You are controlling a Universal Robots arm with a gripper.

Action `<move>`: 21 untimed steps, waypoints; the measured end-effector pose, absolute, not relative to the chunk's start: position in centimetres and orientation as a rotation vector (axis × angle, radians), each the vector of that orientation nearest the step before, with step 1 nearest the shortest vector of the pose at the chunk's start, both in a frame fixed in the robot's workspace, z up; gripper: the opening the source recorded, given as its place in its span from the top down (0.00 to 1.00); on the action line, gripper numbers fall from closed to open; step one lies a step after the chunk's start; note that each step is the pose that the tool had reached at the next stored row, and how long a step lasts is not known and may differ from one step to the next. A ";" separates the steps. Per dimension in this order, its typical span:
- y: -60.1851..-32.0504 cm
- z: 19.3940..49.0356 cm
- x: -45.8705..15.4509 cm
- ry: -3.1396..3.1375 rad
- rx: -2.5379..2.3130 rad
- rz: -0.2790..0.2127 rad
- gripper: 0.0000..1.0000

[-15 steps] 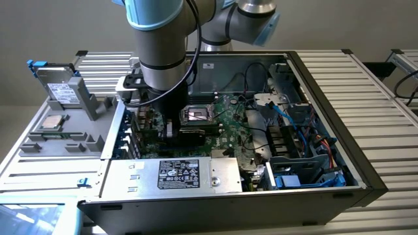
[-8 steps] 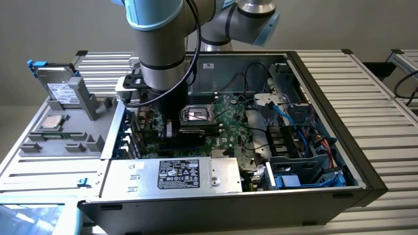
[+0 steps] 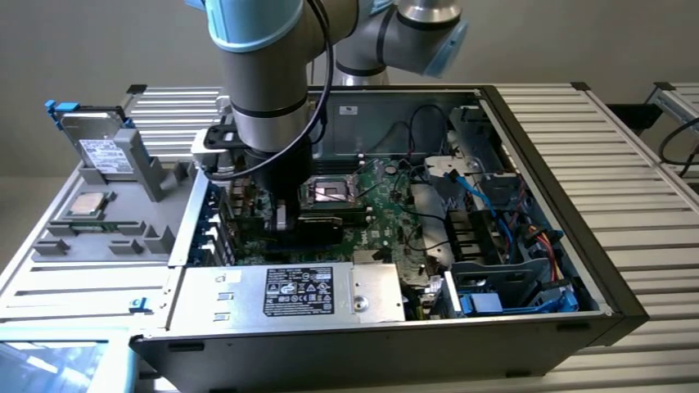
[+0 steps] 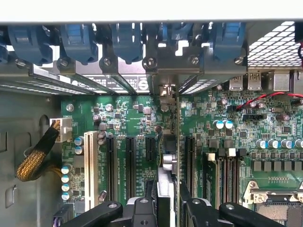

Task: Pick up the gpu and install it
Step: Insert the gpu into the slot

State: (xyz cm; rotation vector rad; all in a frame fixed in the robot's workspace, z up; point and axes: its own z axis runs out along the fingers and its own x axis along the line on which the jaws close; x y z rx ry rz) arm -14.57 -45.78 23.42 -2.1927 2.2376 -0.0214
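Jaws clamp the gpu [image 4: 166, 175], a thin card held edge-on, upright above the green motherboard [image 4: 137, 118] slots.

gpu [image 4: 171, 156] edge-on, upright, over motherboard [image 4: 123, 118] slots

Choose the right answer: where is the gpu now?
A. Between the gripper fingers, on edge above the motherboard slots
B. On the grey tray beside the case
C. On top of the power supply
A: in the wrist view the gpu stands on edge between the fingers of the gripper, over the motherboard slots.
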 end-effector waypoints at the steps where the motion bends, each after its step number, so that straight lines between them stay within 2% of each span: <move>1: -45.8 23.4 -14.6 2.238 -2.193 -0.021 0.71; 15: -45.8 23.3 -14.6 2.237 -2.192 -0.020 0.71; 17: -45.8 23.3 -14.6 2.237 -2.192 -0.020 0.69; 18: -45.8 23.3 -14.6 2.237 -2.192 -0.019 0.64; 20: -45.8 23.3 -14.6 2.236 -2.191 -0.021 0.64; 21: -45.8 23.3 -14.6 2.236 -2.191 -0.022 0.57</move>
